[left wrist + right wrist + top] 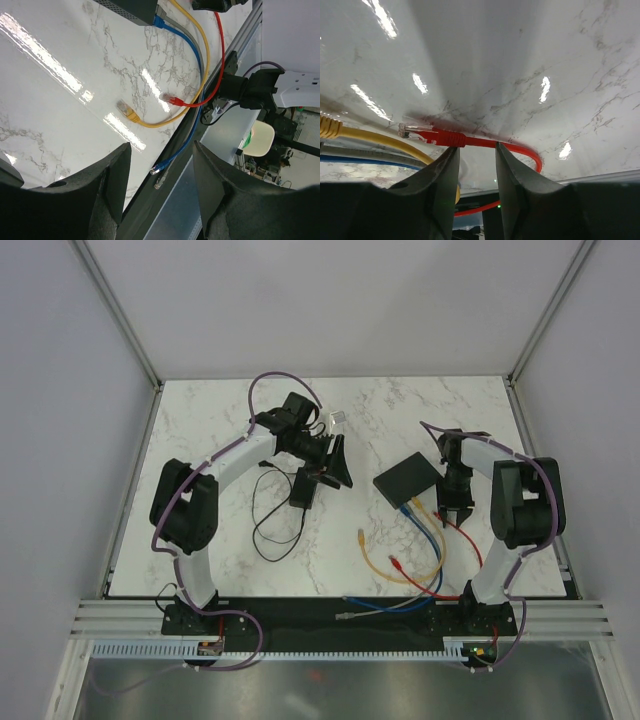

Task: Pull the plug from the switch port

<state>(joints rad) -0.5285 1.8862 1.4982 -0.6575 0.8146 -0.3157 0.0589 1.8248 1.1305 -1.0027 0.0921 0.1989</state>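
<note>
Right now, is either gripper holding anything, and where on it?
Nothing, as far as shows. The left gripper is open, empty. The right gripper stands open; the red cable, its plug free, lies on the table past its tips, ungripped.

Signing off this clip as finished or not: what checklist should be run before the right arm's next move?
1. Red plug out of the switch: ok, it lies loose.
2. Right gripper open, holding nothing: ok.
3. Red cable clear of the right fingers: not ok, it crosses at their tips.
4. Blue plug seated in the switch: ok.
5. Left gripper open and empty: ok.
</note>
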